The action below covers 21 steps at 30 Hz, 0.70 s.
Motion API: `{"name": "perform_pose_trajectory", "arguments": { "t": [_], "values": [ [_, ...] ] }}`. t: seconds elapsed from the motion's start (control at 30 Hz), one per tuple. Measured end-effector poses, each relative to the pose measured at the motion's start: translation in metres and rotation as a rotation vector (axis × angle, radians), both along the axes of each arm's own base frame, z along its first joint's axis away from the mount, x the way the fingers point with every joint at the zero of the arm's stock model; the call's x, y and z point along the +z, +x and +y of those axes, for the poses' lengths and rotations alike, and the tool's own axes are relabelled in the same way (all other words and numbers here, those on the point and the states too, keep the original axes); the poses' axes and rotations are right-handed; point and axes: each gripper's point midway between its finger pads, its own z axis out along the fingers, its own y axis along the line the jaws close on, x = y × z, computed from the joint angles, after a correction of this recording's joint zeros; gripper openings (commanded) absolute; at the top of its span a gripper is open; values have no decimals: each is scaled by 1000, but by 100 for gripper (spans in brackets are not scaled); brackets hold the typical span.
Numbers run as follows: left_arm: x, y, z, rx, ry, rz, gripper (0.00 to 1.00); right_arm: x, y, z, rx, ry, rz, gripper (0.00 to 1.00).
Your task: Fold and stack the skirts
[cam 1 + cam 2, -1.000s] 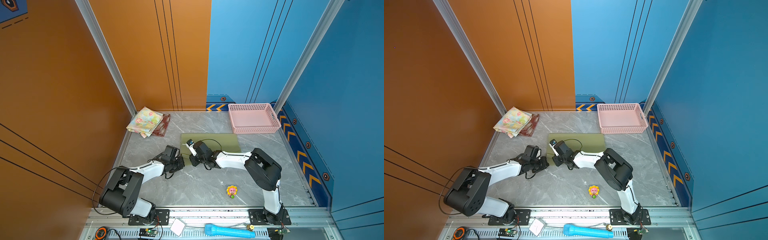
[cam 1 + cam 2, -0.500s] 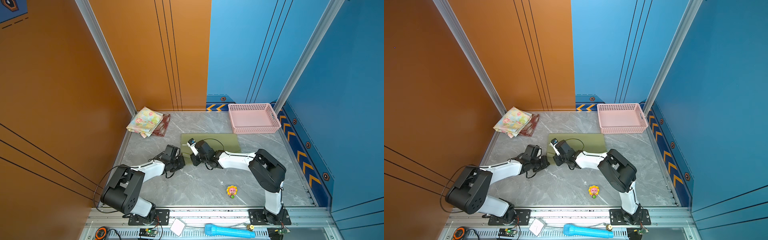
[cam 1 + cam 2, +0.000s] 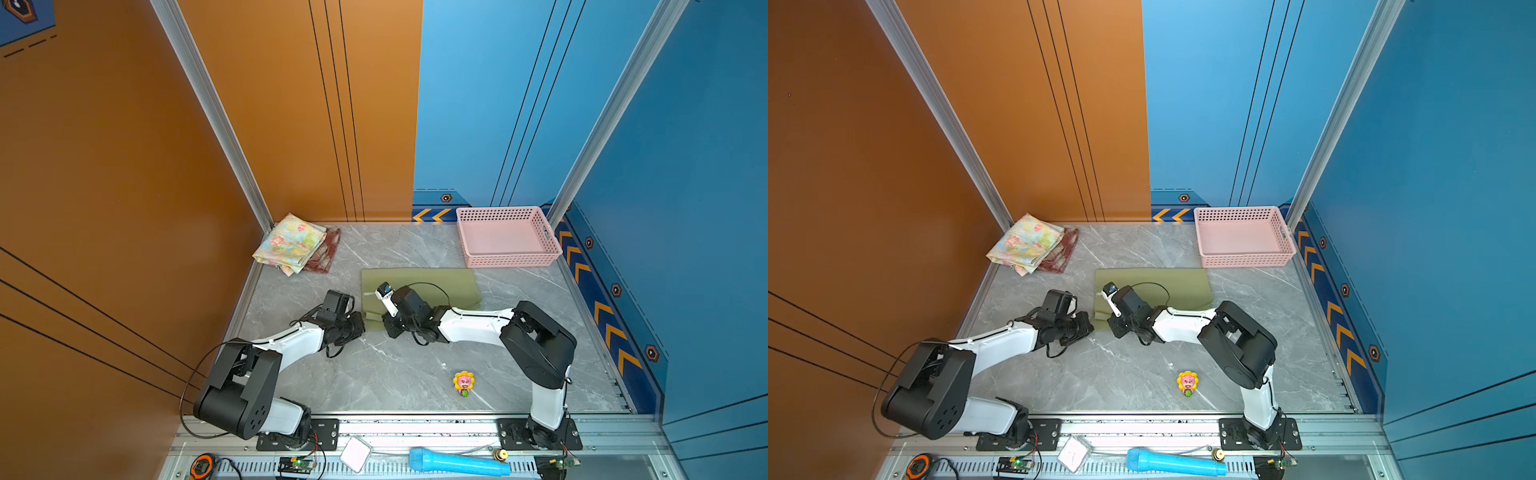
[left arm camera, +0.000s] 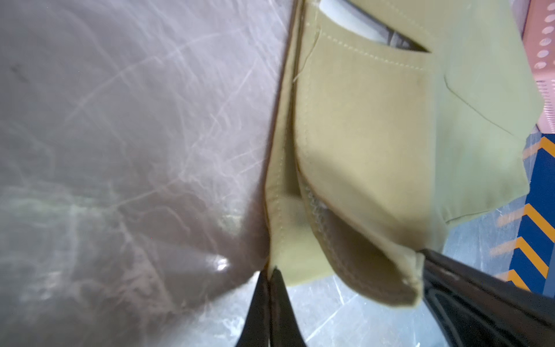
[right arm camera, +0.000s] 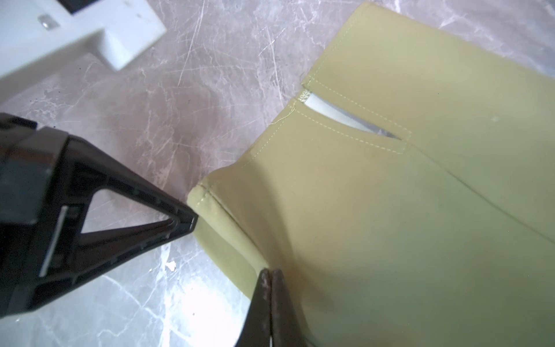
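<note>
The grey marble counter (image 3: pixel 395 374) fills the floor of the booth, with orange wall on one side and blue on the other. 2 black-and-white arms reach in low from the front rail, the left arm (image 3: pixel 291 340) and the right arm (image 3: pixel 473 326), and their tips meet near the middle.

The green skirt (image 3: pixel 440 282) lies mostly flat toward the back of the counter, just in front of the pink basket (image 3: pixel 509 259). The basket sits in the back right corner. In the back left corner the flowered skirt (image 3: pixel 291 241) rests folded on top of the checked skirt (image 3: pixel 326 253). Only a red strip of the checked one shows along the right side.

Both arms work the near left corner of the green skirt (image 4: pixel 375 135). The left jaws are pressed shut on the very tip of the lower hem there. The right jaws are also closed tight, pinching the upper layer just beside them, and that layer is lifted a little off the one beneath. A stitched pocket slit (image 5: pixel 348 117) with pale lining shows on the flat cloth farther in.

1 small sunflower toy (image 3: pixel 464 383) stands alone near the front, well apart from the skirts.
</note>
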Motion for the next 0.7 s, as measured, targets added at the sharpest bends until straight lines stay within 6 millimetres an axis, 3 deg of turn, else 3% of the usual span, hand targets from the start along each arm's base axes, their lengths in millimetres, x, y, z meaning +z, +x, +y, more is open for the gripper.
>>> {"name": "perform_pose_trajectory", "arguments": {
  "t": [0.17, 0.33, 0.43, 0.57, 0.7],
  "values": [
    [-2, -2, 9, 18, 9, 9, 0, 2, -10, 9, 17, 14, 3, 0],
    [-2, -4, 15, 27, 12, 9, 0, 1, -16, 13, 23, 19, 11, 40],
    [-1, -5, 18, 34, 14, 11, 0, 1, -15, 12, 18, 19, 13, 52],
    [3, -8, 24, 46, 14, -1, 0, 11, -7, -5, -30, 29, 9, 59],
    [3, -15, 33, 60, 20, -2, 0, 38, 13, -39, -139, 60, -18, 65]
  ]
}}
